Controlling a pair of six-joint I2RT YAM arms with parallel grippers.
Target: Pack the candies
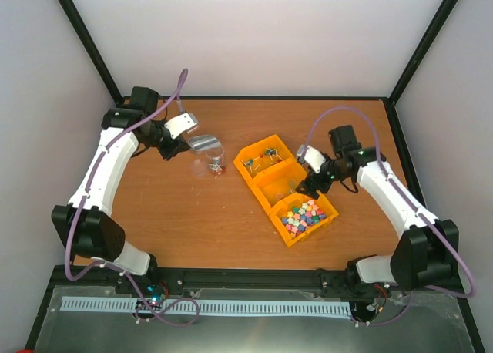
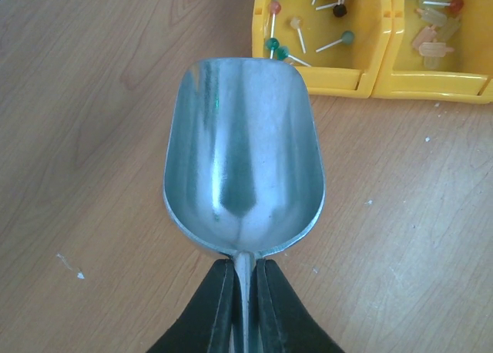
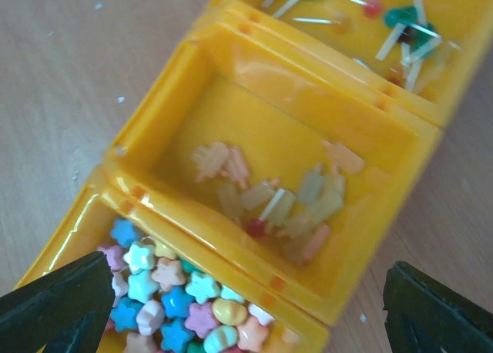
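The candies [image 1: 303, 216] are a heap of tiny pastel stars and beans in the nearest bin of a yellow three-bin row [image 1: 271, 208]. The right wrist view shows the candies [image 3: 177, 307] at its lower left. My right gripper [image 1: 312, 185] hovers open over the near and middle bins, and its gripper [image 3: 248, 291] holds nothing, with dark fingers [image 3: 54, 310] wide apart. My left gripper [image 1: 187, 137] is shut on the handle of an empty metal scoop [image 2: 243, 160], held over the wood to the left of the bins. From above, the scoop [image 1: 205, 142] hangs over a clear container [image 1: 209, 166].
The middle bin holds pale popsicle-shaped pieces [image 3: 269, 199]. The far bin holds pins with red and green heads [image 3: 385, 21], which also show in the left wrist view as pins [image 2: 308, 21]. Black frame posts and white walls ring the wooden table [image 1: 192, 222].
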